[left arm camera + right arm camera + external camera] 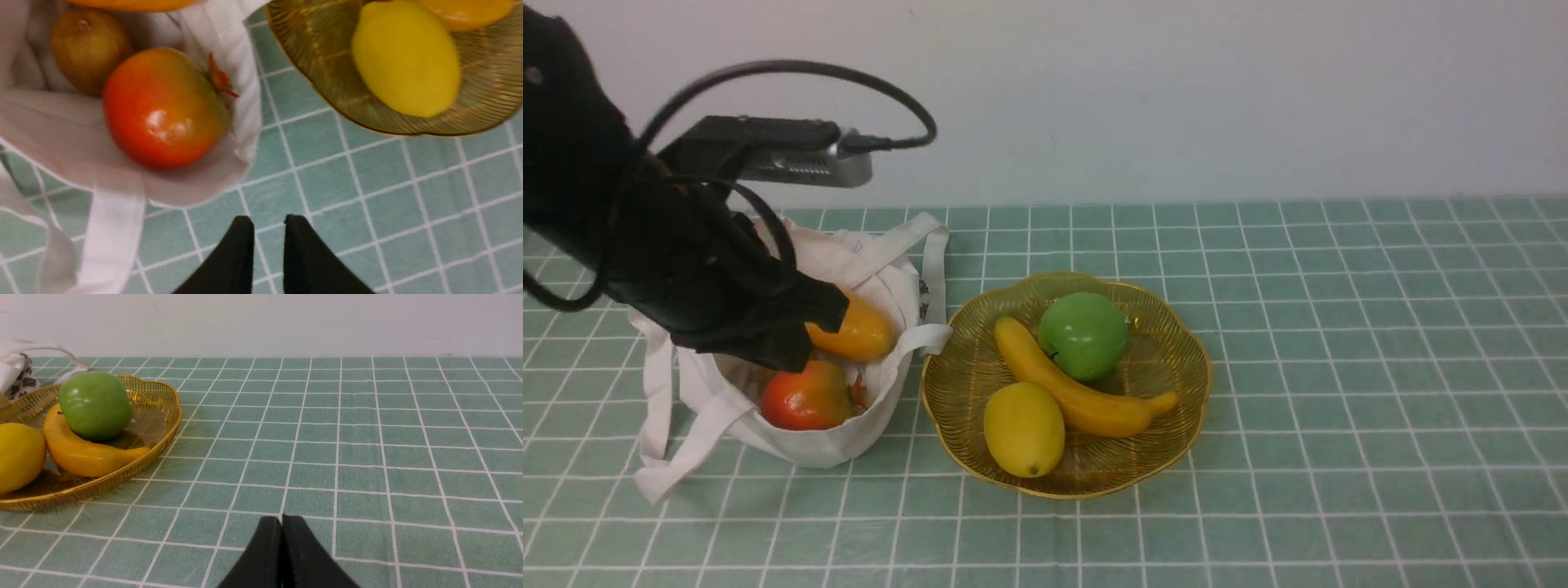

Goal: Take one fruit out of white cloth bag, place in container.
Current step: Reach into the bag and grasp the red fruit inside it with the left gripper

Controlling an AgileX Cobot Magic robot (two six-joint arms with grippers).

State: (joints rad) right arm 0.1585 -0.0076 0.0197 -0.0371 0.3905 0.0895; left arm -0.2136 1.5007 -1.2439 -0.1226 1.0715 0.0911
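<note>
Left gripper (pixel 267 222): jaws parted by a narrow gap, holding nothing. Its arm reaches in from the left and angles down over the mouth of the white cloth bag (pixel 825 447). The pomegranate (pixel 805 398), red shading to orange, lies inside the bag against its near wall, just below the gripper and not touched by it. A kiwi (pixel 88 49) and an orange mango (pixel 854 331) lie beside it. A small dark print on the bag's side is unreadable. The golden wire basket (pixel 1199 384) stands just right of the bag and holds a green apple (pixel 1083 335), banana (pixel 1078 392) and lemon (pixel 1023 429). Right gripper (pixel 281 519): fingers pressed together, empty, above the green checked tablecloth (pixel 1339 367), well apart from the basket.
</note>
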